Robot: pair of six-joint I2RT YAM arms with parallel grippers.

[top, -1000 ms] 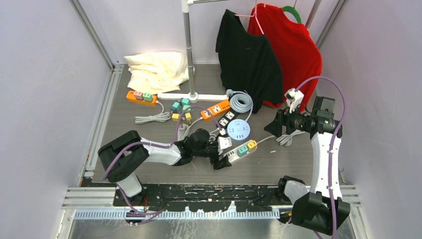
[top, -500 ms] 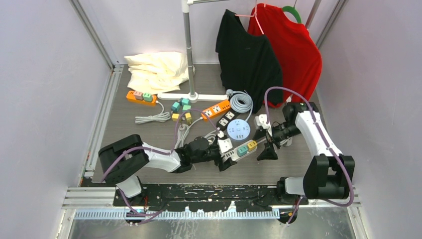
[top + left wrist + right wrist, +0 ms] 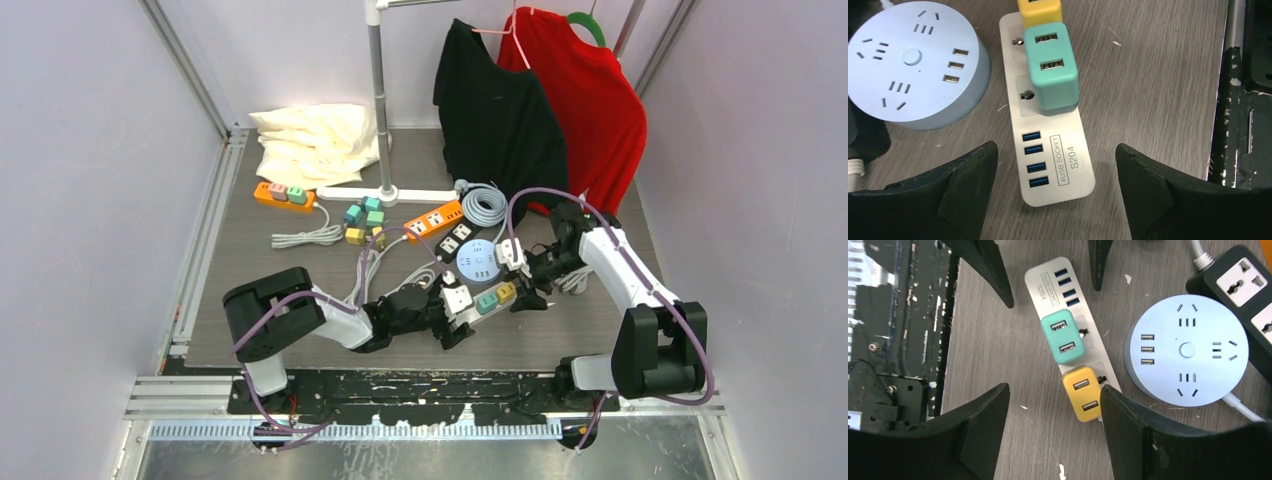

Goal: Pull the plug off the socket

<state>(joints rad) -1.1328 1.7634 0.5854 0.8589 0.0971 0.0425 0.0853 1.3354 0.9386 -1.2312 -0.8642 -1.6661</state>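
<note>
Right pincer (image 3: pixel 1054 389) open above yellow plug (image 3: pixel 1082 392), left pincer (image 3: pixel 1055 146) open above socket (image 3: pixel 1058 170)

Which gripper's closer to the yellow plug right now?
Right. The right gripper frames the yellow plug between its open fingers. The left gripper straddles the USB end of the white strip, with the teal plug between it and the yellow one.

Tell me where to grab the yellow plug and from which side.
Best pinch the yellow plug across its two long flat sides, coming straight down from above with the right gripper. The teal plug crowds one end, while the long sides stand clear above the power strip.
</note>
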